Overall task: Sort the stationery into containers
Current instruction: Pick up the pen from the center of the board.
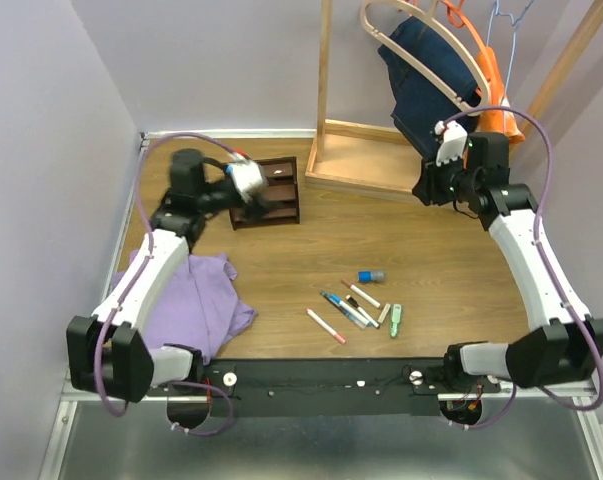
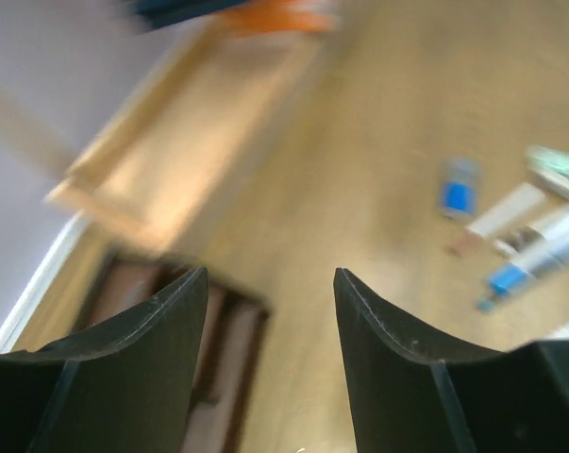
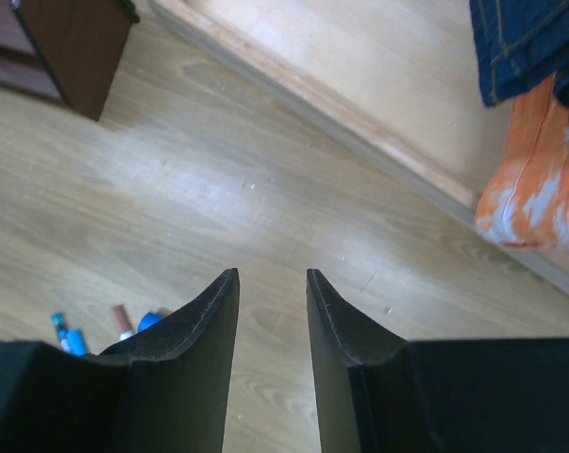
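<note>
The dark brown organiser (image 1: 274, 193) stands at the back left of the table. My left gripper (image 1: 253, 208) hovers over its left front, open and empty; in the blurred left wrist view (image 2: 270, 283) the organiser (image 2: 218, 349) lies below the left finger. Several pens and markers (image 1: 349, 305) lie at the front centre, with a stubby blue-grey cylinder (image 1: 371, 275) behind them, a pale green piece (image 1: 395, 320) to their right and a white-pink pen (image 1: 325, 326) to their left. My right gripper (image 1: 428, 190) is open and empty above bare table at the back right (image 3: 273, 276).
A purple cloth (image 1: 196, 300) lies at the front left under the left arm. The light wooden rack base (image 1: 366, 158) stands at the back, with jeans (image 1: 426, 70) and an orange garment (image 1: 496, 100) hanging above it. Walls close in the left side and the back.
</note>
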`<state>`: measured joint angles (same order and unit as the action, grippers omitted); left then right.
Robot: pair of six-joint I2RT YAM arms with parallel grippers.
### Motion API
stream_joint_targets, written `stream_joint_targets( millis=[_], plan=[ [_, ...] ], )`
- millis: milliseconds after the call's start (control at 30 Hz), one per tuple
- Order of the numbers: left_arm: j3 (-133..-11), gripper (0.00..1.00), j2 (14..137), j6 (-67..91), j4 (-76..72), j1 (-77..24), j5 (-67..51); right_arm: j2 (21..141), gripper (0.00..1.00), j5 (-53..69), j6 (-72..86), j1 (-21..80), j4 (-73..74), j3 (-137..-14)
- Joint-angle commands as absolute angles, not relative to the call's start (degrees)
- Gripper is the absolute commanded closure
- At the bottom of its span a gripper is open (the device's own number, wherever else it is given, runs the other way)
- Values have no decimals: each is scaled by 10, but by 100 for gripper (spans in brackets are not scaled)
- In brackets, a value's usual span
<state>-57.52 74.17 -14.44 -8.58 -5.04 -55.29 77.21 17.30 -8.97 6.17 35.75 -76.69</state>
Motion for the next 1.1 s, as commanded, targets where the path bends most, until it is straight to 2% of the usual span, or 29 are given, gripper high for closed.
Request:
stream_joint_targets(
  millis=[0, 167, 267, 433, 567, 733, 1067],
  plan=[
    [-601, 37, 700, -576, 445, -230, -559, 698, 57, 172, -64, 64, 344, -707],
    [-584, 44, 717, -599, 494, -384, -484, 627, 57, 166, -68, 63, 346, -666],
    [-577, 48, 740, -605, 494, -433, -454, 599, 57, 168, -70, 63, 349, -650],
    [-553, 49, 794, -606, 465, -535, -378, 569, 57, 164, -80, 55, 354, -642],
    [-567, 53, 854, -591, 447, -572, -354, 549, 57, 165, -84, 44, 364, -642],
    [-595, 54, 910, -574, 412, -595, -344, 527, 57, 177, -76, 26, 376, -630],
    [-613, 56, 954, -577, 394, -612, -338, 512, 57, 191, -67, 16, 375, -603]
  ],
)
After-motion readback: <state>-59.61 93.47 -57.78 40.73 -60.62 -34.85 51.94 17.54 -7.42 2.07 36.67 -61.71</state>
